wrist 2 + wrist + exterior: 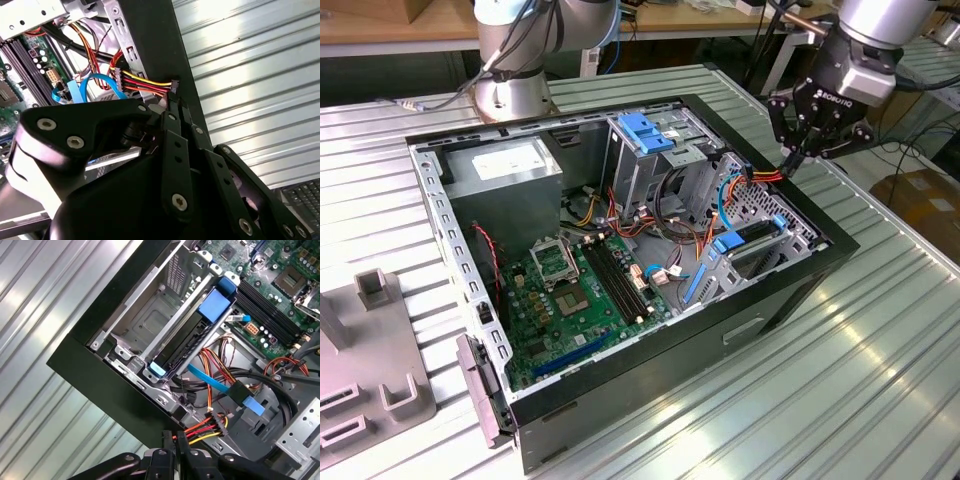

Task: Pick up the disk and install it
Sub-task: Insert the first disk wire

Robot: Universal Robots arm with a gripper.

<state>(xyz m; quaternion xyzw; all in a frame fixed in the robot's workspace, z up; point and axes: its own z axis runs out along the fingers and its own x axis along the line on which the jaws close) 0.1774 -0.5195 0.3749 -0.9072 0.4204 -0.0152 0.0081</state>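
Ribbed aluminium tabletop point(880, 330) carries the open black computer case point(790, 290). I see my black gripper point(790, 163) pinched closed on a black power plug point(173, 86) with red, yellow and orange wires. Nearby, the blue-tabbed disk point(189, 344) sits slotted in the grey metal drive cage point(145, 320).

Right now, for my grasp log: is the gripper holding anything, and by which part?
The gripper pinches the power cable by its black connector, not the disk.

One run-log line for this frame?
tool: shut on power connector | disk: in drive cage | connector: apart from disk, by case rim
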